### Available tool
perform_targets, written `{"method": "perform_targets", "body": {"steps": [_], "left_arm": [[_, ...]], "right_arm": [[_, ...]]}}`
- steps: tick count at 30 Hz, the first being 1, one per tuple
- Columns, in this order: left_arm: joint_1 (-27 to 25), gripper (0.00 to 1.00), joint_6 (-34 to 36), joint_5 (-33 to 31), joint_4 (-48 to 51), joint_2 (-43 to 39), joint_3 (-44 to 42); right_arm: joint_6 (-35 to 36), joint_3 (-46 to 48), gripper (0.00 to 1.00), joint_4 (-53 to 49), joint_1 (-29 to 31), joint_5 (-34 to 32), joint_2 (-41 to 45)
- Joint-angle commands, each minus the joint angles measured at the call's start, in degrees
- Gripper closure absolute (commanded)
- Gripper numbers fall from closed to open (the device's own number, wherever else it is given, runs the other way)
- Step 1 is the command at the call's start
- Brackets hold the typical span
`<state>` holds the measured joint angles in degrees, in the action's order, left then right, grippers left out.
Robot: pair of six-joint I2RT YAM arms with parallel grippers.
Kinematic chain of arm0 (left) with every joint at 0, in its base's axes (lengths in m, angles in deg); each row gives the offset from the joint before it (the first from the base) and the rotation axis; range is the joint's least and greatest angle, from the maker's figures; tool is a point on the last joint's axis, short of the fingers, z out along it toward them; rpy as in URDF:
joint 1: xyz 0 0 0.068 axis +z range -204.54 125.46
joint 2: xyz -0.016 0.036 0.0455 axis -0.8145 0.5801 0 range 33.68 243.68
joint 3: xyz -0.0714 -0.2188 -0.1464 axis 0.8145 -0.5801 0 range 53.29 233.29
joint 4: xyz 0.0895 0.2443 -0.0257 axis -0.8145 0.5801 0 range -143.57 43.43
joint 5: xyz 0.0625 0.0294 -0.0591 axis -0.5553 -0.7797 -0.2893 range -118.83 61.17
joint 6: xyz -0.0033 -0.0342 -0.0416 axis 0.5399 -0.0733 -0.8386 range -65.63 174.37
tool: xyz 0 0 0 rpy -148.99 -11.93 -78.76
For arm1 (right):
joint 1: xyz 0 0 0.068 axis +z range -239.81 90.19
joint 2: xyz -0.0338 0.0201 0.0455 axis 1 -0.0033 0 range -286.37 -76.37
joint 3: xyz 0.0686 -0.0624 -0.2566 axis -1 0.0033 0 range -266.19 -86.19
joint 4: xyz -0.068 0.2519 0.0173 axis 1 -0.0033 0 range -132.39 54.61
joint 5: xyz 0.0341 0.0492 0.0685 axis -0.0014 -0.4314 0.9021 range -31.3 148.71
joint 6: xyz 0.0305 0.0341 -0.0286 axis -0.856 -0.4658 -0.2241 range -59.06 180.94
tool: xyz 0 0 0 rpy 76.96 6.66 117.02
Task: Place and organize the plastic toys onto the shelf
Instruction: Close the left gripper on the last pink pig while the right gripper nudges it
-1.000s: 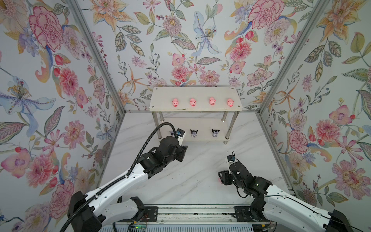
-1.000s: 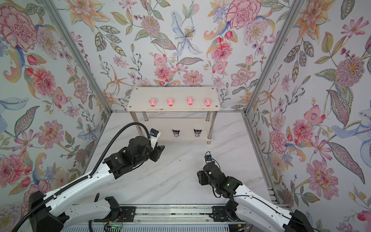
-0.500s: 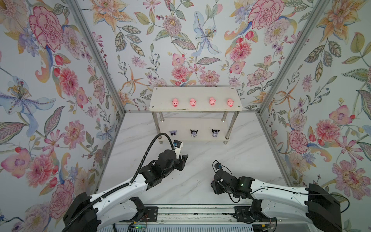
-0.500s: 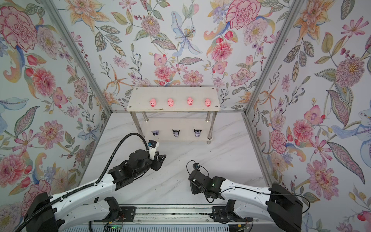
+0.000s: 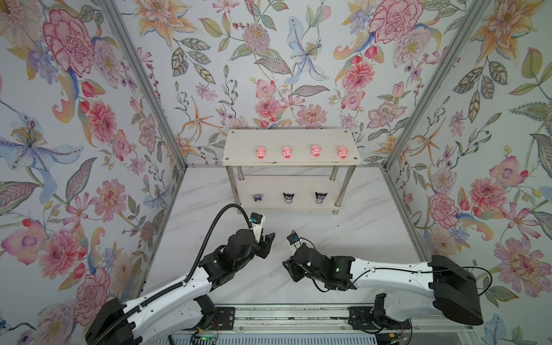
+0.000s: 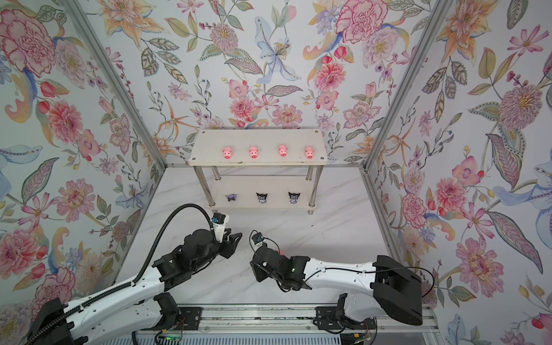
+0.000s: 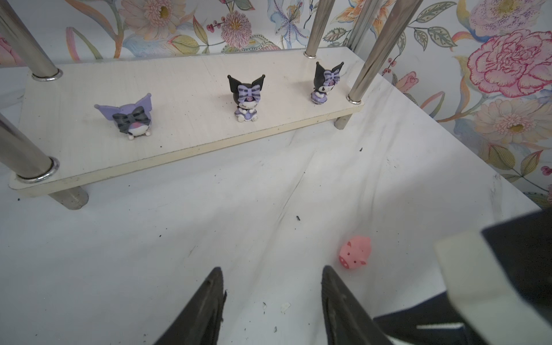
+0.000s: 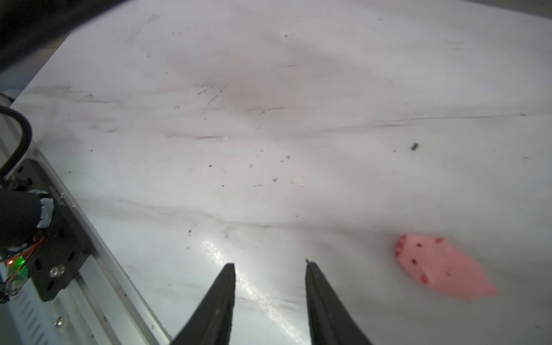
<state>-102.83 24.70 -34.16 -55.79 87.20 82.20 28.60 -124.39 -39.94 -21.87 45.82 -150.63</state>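
White boards on chrome legs form the shelf (image 5: 239, 143), which stands against the back wall of the flowered enclosure in both top views.

Upper board: four pink pigs (image 5: 287, 152) stand in one evenly spaced row, snouts toward the arms.

Lower board (image 7: 194, 134): three figurines in a row, well apart from each other. The middle figurine (image 7: 247, 98) and the right figurine (image 7: 327, 82) are black-eared with striped purple bows and stand upright. The left figurine (image 7: 133, 119) shows purple ears and a dark striped bow.

Off the shelf: a fifth pig (image 7: 355, 254) lies on the white marbled table (image 5: 373, 233), in front of the shelf, partly hidden behind the right arm. In the right wrist view it lies on its side (image 8: 439, 265).

Left gripper (image 7: 271, 268): jaws parted, nothing between them, held low over the table. The fifth pig is well away, beyond the right finger.

Right gripper (image 8: 269, 264): jaws parted and empty, tips near the table. The fifth pig lies off to one side, clear of both fingers.

Table surface carries dark specks and scuffs.
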Motion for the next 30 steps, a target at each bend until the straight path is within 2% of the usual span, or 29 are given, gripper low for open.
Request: {"method": "perform_targets", "body": {"steps": [1, 3, 7, 9, 16, 25, 30], "left_arm": [[-0.32, 0.46, -1.10, -0.07, -2.58, 1.45, -1.50], [-0.31, 0.46, -1.42, 0.95, -4.16, 3.14, -1.77], [-0.40, 0.46, -2.69, 6.22, -10.90, 8.31, -2.14], [-0.74, 0.47, -3.21, 6.91, -12.68, 11.84, -1.38], [-2.40, 0.47, -3.11, 7.41, -15.65, 20.61, 1.61], [-4.08, 0.39, -4.17, 6.34, -18.16, 25.33, 1.50], [-6.46, 0.34, -3.70, 4.25, -18.69, 27.46, 1.81]], "right_arm": [[-1.43, 5.42, 0.82, -6.12, -4.74, -1.21, 6.11], [-2.56, 8.53, 0.92, -7.90, -7.59, -0.13, 9.37], [-3.61, 12.50, 0.95, -10.14, -11.56, 1.26, 12.32], [-3.49, 13.78, 0.98, -9.85, -13.19, 3.45, 11.90], [-2.05, 13.47, 1.00, -3.34, -14.08, 5.84, 5.81], [2.11, 10.18, 1.00, 5.53, -19.54, 10.60, -3.69], [4.61, 4.33, 1.00, 8.96, -21.97, 14.95, -11.69]]}}
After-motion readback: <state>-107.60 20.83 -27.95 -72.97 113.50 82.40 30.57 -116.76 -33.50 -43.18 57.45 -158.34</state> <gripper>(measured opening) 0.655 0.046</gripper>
